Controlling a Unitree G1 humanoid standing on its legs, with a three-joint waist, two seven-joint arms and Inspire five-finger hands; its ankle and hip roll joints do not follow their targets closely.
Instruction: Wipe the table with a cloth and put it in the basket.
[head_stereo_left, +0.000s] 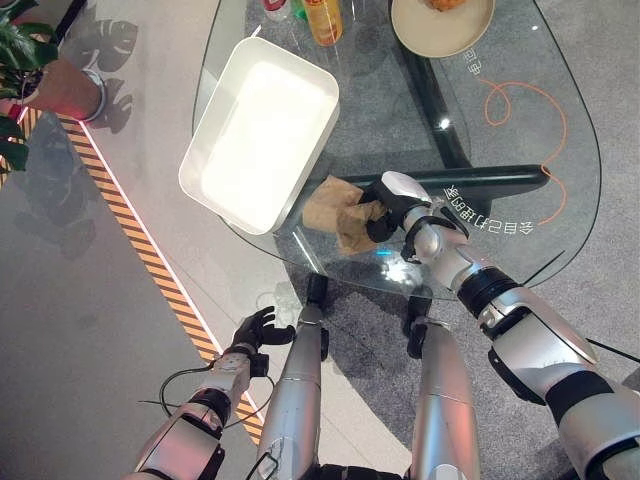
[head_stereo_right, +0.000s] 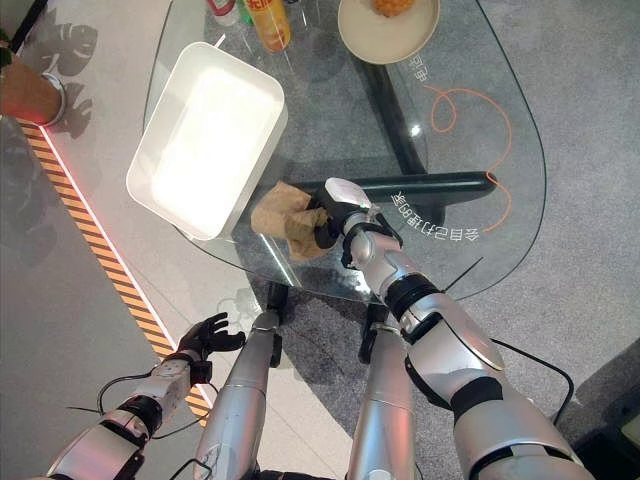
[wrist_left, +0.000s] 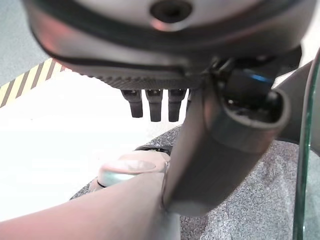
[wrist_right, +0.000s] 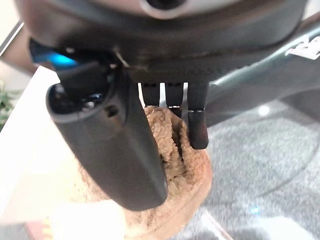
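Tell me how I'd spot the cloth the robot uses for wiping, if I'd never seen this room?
Find the round glass table and the big white basket on its left part. Just off the basket's near corner lies a crumpled brown cloth, with the robot's right hand curled around it. It is the soft, tan, wrinkled thing; the bottles and plate stand at the far edge.

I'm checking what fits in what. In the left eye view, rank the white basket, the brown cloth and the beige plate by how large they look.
1. White basket, clearly the largest.
2. Beige plate, though the view's top edge cuts it off.
3. Brown cloth, crumpled and partly covered by the right hand, so its spread size is unsure.
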